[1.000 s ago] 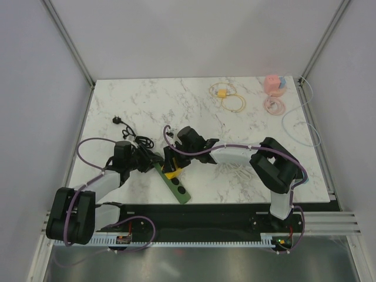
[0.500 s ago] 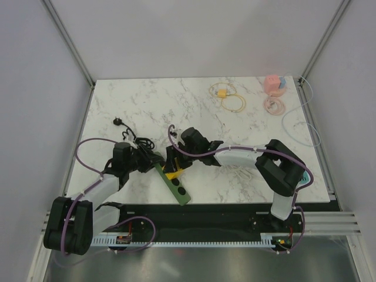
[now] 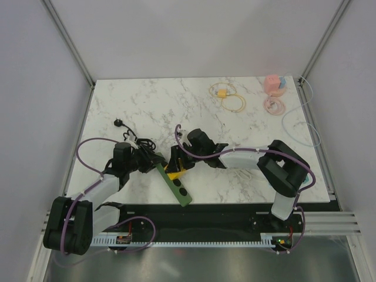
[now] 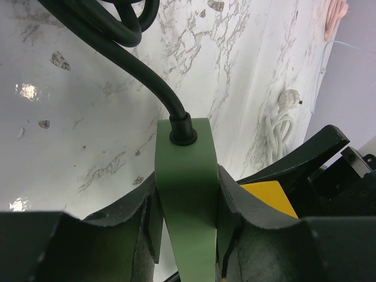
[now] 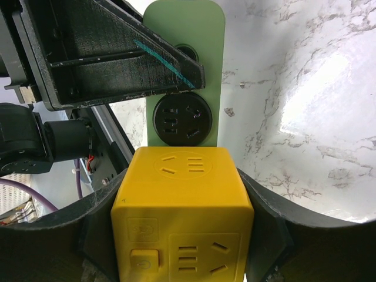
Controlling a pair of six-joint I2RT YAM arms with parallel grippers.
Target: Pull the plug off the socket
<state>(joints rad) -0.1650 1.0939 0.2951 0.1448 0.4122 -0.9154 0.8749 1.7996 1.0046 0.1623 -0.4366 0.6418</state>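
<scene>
The green power strip [image 3: 181, 191] lies slanted on the bench [image 3: 153, 106], at the near left. Its low end comes close to the bench's near edge, so there is little room on that side. Toward the far edge and to the right, corded cubes and cables lie on the marble. The yellow plug cube [image 3: 173, 173] sits on the strip's upper part, between the two arms.

From above you see both arms meet at the strip. The black cord [image 3: 143, 144] is curled in loops just behind the left arm. The grips are hard to see from there.

The left wrist view shows the black cord going into the strip's rounded end. It also shows a white cable [image 4: 281, 120] bundled on the bench farther off. The left fingers [image 4: 123, 223] press on both long sides of the strip, squeezed tight around it.

The right wrist view shows the cube's top and side, with small slot holes and a little button. One round black socket [image 5: 182, 117] on the strip shows just past the cube. The right fingers [image 5: 270, 235] hug the cube on both sides, clamped on it.
</scene>
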